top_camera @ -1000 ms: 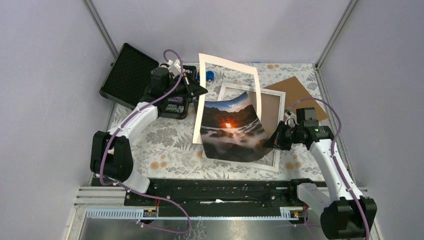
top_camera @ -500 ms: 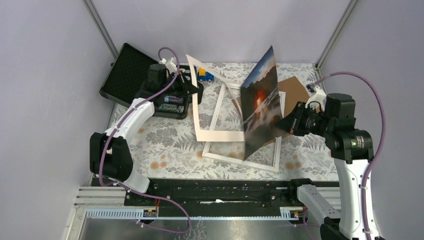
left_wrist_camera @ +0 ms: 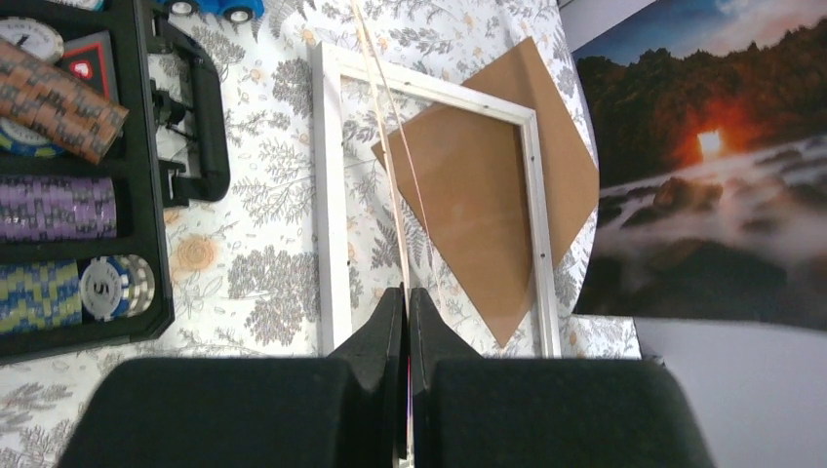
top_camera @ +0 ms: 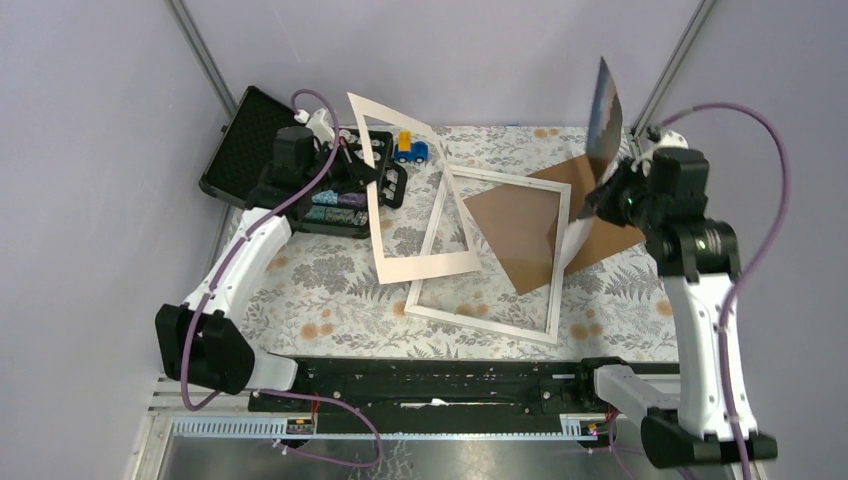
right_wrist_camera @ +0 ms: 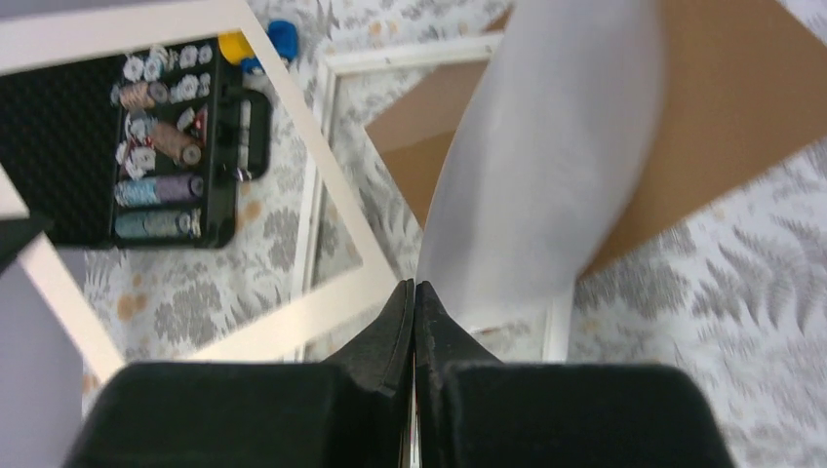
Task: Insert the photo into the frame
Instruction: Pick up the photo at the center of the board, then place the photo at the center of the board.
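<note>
Pinches the photo in the right pincer, fingers pressed together on one edge with no gap showing. Holds it upright, well above the counter at the right rear, edge-on to the overhead camera. Shows its plain white back to the right wrist camera and its sunset face to the left one.

Clamps the cream mat board in the left pincer, closed just as tight on the thin edge. Carries it tilted over the left rear, with its lower border crossing above the frame's left rail.

Flat on the counter between the arms, with the photo's lower end above its right rail: the frame. Beneath its right rail, set cornerwise: a brown backing board. At the left rear: an open black case of poker chips. Near the mat's far edge: a small blue and yellow toy car.
</note>
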Action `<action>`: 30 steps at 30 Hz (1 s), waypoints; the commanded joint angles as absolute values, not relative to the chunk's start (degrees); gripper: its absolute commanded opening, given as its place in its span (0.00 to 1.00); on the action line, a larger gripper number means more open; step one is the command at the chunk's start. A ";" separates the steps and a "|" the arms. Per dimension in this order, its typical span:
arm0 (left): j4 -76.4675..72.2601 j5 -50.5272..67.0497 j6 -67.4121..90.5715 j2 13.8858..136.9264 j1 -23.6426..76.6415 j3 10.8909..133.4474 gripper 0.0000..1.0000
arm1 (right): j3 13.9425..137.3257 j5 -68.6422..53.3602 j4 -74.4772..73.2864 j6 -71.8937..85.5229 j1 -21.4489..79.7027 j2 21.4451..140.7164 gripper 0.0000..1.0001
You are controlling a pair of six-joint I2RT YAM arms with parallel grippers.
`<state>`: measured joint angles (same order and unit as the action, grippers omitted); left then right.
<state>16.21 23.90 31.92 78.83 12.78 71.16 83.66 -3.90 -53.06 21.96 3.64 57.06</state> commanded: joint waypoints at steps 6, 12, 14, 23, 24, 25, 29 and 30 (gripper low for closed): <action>28.47 14.71 35.14 72.38 15.90 80.82 0.00 | 97.29 -27.02 -34.98 23.36 -9.15 78.36 0.00; 39.24 -9.74 28.36 79.97 36.73 98.65 0.00 | 100.54 -43.75 -31.52 31.24 -19.58 85.88 0.00; 43.52 -16.22 27.11 85.55 42.53 104.74 0.00 | 99.07 -46.94 -28.86 33.12 -22.05 87.04 0.00; 50.38 -36.56 24.86 107.94 60.18 120.91 0.00 | 98.51 -60.40 -20.57 45.09 -33.04 98.65 0.00; 50.44 -38.01 24.26 109.30 60.99 121.97 0.00 | 98.60 -60.57 -20.56 45.11 -33.06 98.87 0.00; 50.46 -39.21 23.93 110.41 61.67 122.93 0.00 | 98.49 -60.37 -20.61 44.87 -33.09 98.77 0.00; 50.46 -37.64 23.84 112.72 62.13 125.79 0.00 | 98.51 -59.62 -21.81 43.53 -33.01 98.11 0.01; 50.54 -37.09 23.47 113.10 62.14 126.60 0.00 | 98.40 -59.17 -22.17 43.47 -33.03 97.92 0.01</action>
